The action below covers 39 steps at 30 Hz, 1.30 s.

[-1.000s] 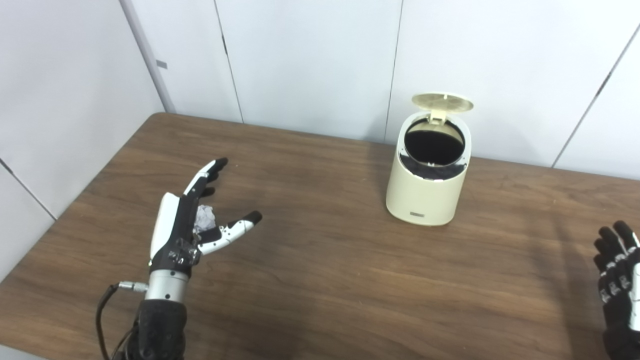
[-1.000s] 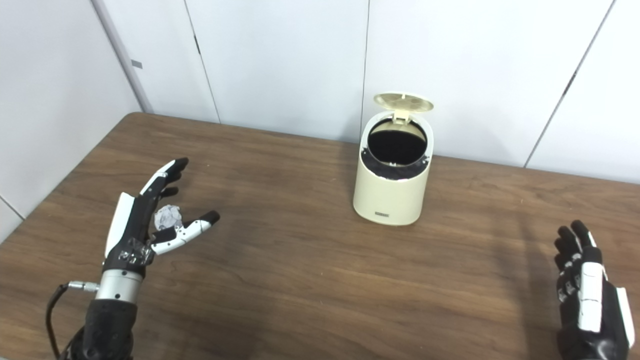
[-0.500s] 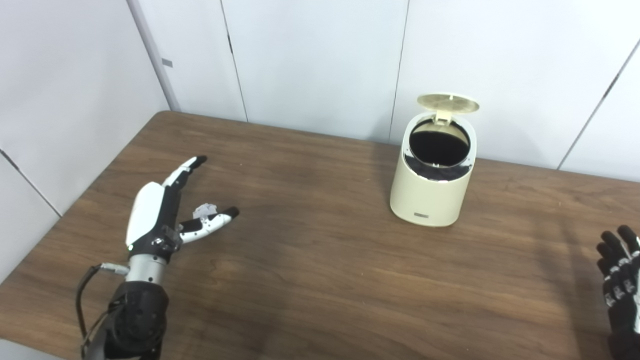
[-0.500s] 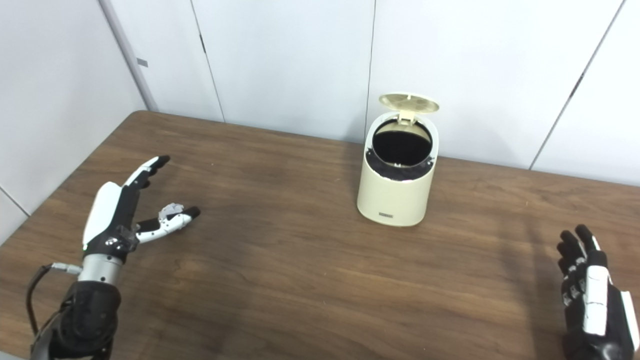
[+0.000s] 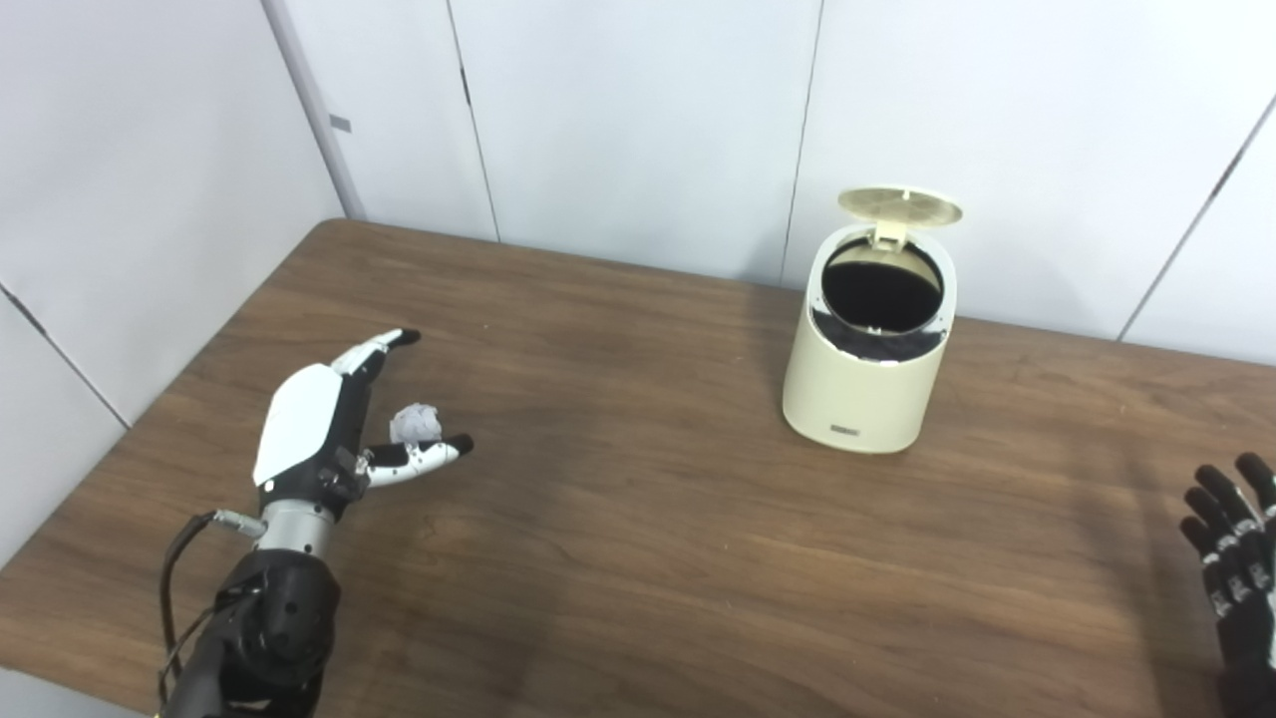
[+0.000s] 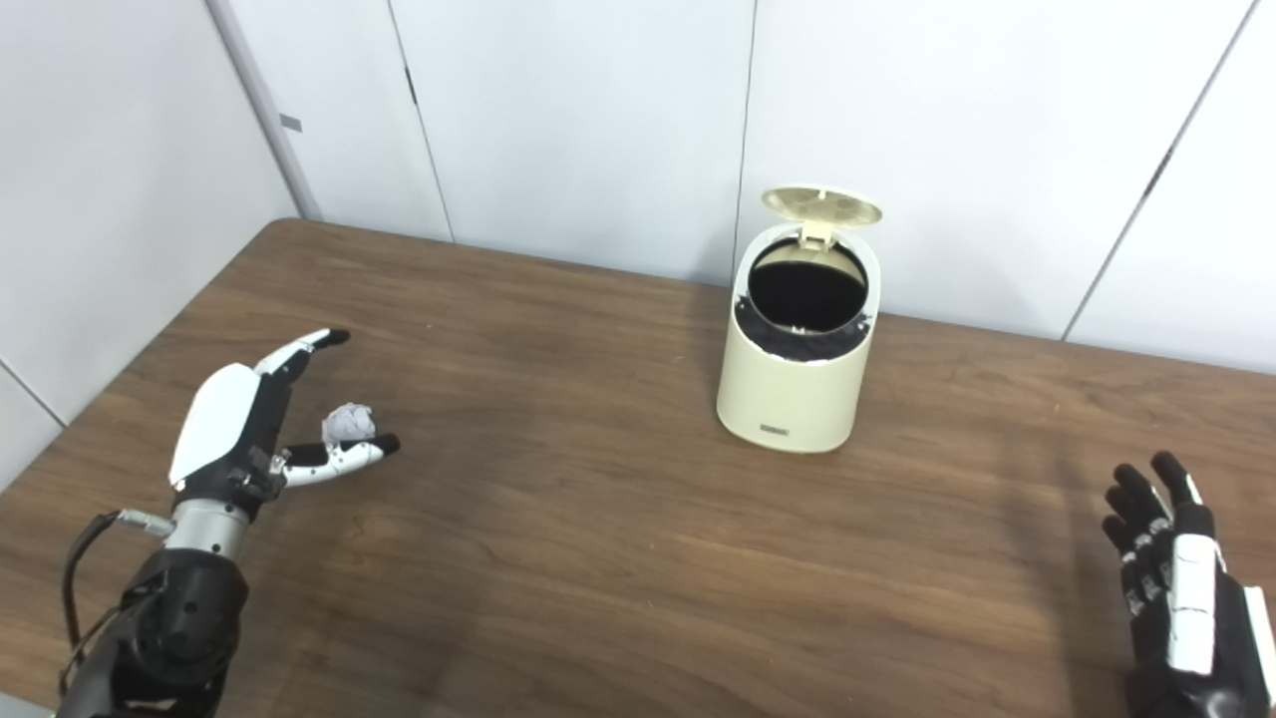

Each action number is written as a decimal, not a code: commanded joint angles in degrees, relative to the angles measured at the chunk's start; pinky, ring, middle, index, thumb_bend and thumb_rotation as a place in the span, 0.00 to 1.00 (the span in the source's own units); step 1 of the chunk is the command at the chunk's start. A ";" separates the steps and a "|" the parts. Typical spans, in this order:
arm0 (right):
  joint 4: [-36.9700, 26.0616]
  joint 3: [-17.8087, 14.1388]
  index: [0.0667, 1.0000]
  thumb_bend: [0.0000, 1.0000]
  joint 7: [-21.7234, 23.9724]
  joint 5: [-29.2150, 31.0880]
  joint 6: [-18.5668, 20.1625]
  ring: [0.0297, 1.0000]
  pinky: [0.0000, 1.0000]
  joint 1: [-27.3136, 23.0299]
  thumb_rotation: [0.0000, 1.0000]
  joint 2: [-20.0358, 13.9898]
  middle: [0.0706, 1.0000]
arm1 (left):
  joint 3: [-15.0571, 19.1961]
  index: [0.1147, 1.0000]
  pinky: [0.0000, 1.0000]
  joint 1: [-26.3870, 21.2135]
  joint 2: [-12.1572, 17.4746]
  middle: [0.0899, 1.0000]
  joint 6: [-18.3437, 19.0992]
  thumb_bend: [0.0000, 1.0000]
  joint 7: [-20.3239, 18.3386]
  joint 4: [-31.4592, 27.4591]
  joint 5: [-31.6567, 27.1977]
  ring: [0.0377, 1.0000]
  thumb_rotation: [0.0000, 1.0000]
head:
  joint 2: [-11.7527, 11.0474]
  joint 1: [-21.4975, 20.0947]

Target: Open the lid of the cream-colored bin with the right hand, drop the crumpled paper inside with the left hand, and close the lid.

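Cream-colored bin [image 5: 865, 374] stands at the back of the table [image 5: 638, 558], lid [image 5: 900, 204] flipped up, dark opening ready for the drop. Crumpled paper [image 5: 415, 422] lies on the table well left of the bin, between the thumb and fingers of the left hand [image 5: 329, 424], which is spread wide around it, apparently set to close; contact hard to tell. Right hand [image 6: 1181, 588] sits at the near right edge, fingers apart, empty, parked clear of the bin.

cream bin [image 5: 865, 384], white crumpled paper [image 5: 415, 422], brown wood-grain table [image 5: 638, 558]
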 commanded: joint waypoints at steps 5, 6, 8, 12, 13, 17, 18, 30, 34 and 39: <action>-1.58 -0.36 0.92 0.41 0.11 0.91 -1.20 0.90 0.89 -1.73 0.89 -0.02 0.87 | -0.36 0.81 0.81 -2.14 2.26 0.85 1.62 0.88 -0.64 -0.28 1.26 0.87 0.21 | 0.00 0.10; -1.69 -0.34 0.92 0.41 0.18 1.06 -1.14 0.90 0.89 -1.69 0.89 -0.04 0.87 | -0.53 0.81 0.81 -2.26 2.44 0.85 1.87 0.88 -0.70 -0.18 1.51 0.87 0.20 | 0.00 0.10; -1.63 -0.26 0.92 0.41 0.39 1.13 -1.28 0.91 0.89 -1.67 0.89 -0.17 0.88 | -0.79 0.80 0.81 -2.46 2.83 0.84 1.92 0.88 -0.60 0.16 1.77 0.87 0.19 | 0.15 -0.09; -1.36 -0.37 0.92 0.43 0.26 1.41 -1.29 0.90 0.86 -1.77 0.90 0.00 0.88 | -1.35 0.80 0.81 -2.87 3.76 0.84 2.45 0.87 -0.95 0.56 2.15 0.86 0.19 | 0.15 -0.09; -1.35 -0.41 0.92 0.43 0.25 1.53 -1.30 0.90 0.85 -1.79 0.89 0.06 0.88 | -1.46 0.80 0.81 -2.94 3.92 0.84 2.55 0.87 -1.05 0.59 2.28 0.86 0.19 | 0.27 0.07; -1.48 -0.24 0.92 0.43 0.24 1.27 -1.35 0.90 0.84 -1.75 0.89 0.02 0.88 | -1.78 0.79 0.80 -3.21 4.42 0.83 2.92 0.87 -1.19 0.88 2.78 0.85 0.17 | 0.27 0.07; -1.46 -0.22 0.92 0.43 0.29 1.26 -1.34 0.90 0.85 -1.73 0.89 -0.02 0.89 | -1.82 0.79 0.80 -3.25 4.48 0.83 3.22 0.87 -1.33 0.83 2.90 0.85 0.16 | 0.27 0.07; -1.04 -0.16 0.92 0.44 0.31 0.70 -1.88 0.89 0.82 -1.56 0.90 -0.20 0.87 | -3.10 0.78 0.79 -2.83 5.95 0.82 5.00 0.87 -2.23 0.50 7.12 0.85 0.13 | 0.86 0.17; -1.00 -0.28 0.92 0.44 0.27 0.86 -1.77 0.89 0.83 -1.58 0.90 -0.17 0.87 | -3.23 0.77 0.76 -2.67 6.44 0.81 5.27 0.87 -2.85 0.61 7.81 0.82 0.11 | 0.90 0.18; -0.38 -0.32 0.93 0.42 0.46 0.73 -2.43 0.88 0.81 -1.57 0.91 -0.35 0.87 | -3.40 0.77 0.75 -2.64 7.03 0.82 6.61 0.87 -4.22 0.82 8.28 0.82 0.11 | 1.00 0.18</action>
